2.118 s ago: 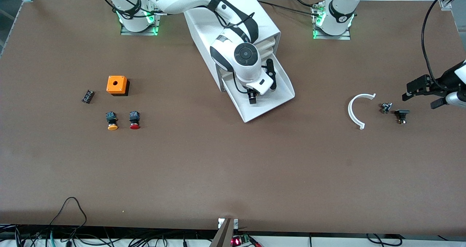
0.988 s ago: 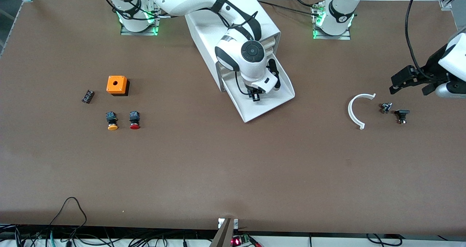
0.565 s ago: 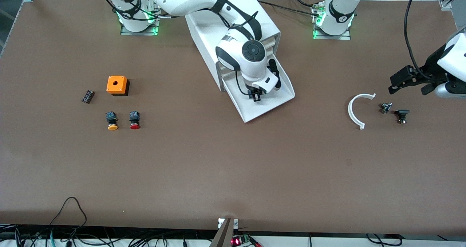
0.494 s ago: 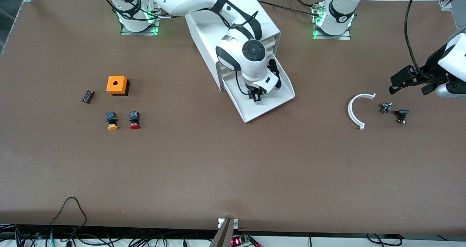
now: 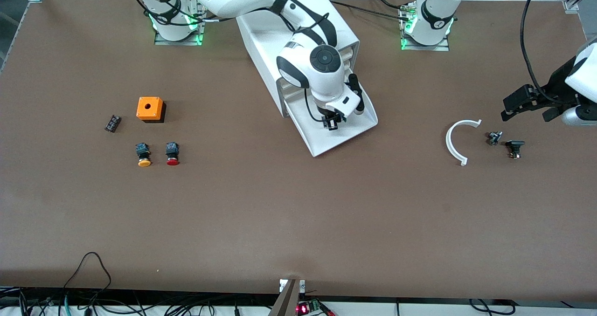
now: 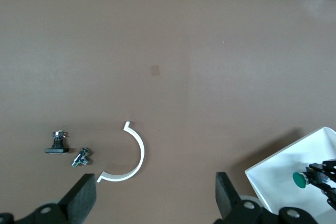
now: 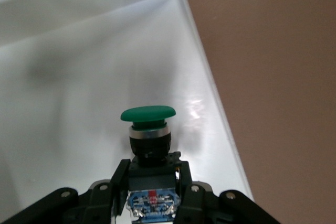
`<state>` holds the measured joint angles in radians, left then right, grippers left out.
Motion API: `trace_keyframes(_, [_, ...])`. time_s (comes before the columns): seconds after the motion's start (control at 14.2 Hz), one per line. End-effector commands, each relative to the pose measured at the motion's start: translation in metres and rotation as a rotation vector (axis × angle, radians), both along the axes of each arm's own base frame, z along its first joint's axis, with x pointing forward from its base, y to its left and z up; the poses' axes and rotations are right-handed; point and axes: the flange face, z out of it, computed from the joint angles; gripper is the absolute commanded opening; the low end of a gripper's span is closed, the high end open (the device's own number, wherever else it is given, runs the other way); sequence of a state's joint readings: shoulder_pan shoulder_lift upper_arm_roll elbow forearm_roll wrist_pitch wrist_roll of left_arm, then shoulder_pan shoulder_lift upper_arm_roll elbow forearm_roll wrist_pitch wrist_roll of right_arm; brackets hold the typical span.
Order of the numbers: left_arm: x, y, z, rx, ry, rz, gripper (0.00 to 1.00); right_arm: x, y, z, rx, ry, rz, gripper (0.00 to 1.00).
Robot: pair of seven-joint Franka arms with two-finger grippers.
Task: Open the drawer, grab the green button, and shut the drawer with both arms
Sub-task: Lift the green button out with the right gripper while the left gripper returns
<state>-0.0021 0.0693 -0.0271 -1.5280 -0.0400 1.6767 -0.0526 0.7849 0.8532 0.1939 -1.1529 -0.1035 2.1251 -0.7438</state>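
The right pincer (image 5: 332,121) hangs over the open drawer (image 5: 359,129), just above centre of the front view, pinching the black body of the button (image 7: 148,129) between its fingers (image 7: 118,179). In the right wrist view the green cap sits mid-frame, pointing away from the pincer, with the white drawer floor under it and a soft shadow beneath. The drawer is pulled out from the bottom of the white cabinet (image 5: 261,31), at the top centre of the frame.

The left pincer (image 5: 529,104) waits at the right edge of the front view, above the counter (image 5: 298,213), its fingers (image 6: 81,203) spread apart. Below it lie a white curved piece (image 5: 454,141) and two small dark parts (image 5: 506,141).
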Motion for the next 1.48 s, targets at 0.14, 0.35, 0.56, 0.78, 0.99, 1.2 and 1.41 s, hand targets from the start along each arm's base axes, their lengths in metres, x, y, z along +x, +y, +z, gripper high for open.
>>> trace_keyframes(0.14, [0.003, 0.001, 0.004, 0.024, -0.030, -0.002, 1.00, 0.027, -0.024, 0.070, 0.063, -0.039, -0.280, 0.16])
trace_keyframes(0.35, [0.014, -0.005, -0.012, 0.009, -0.037, -0.011, 1.00, 0.064, -0.062, 0.102, 0.097, -0.053, -0.533, 0.16])
trace_keyframes(0.56, [0.018, -0.012, -0.021, -0.013, -0.036, -0.011, 1.00, 0.098, -0.115, 0.124, 0.058, -0.130, -0.714, 0.16])
trace_keyframes(0.78, [0.028, -0.015, -0.045, -0.024, -0.033, 0.012, 1.00, 0.110, -0.157, 0.125, 0.040, -0.100, -0.967, 0.16])
trace_keyframes(0.99, [0.035, -0.042, -0.082, -0.038, -0.027, 0.095, 1.00, 0.120, -0.193, 0.103, -0.042, -0.062, -1.241, 0.16])
trace_keyframes(1.2, [0.034, -0.075, -0.119, -0.046, -0.017, 0.179, 1.00, 0.134, -0.237, 0.079, -0.110, -0.037, -1.369, 0.16])
trace_keyframes(1.41, [0.037, -0.108, -0.166, -0.057, 0.006, 0.251, 1.00, 0.137, -0.282, 0.057, -0.176, -0.012, -1.440, 0.16])
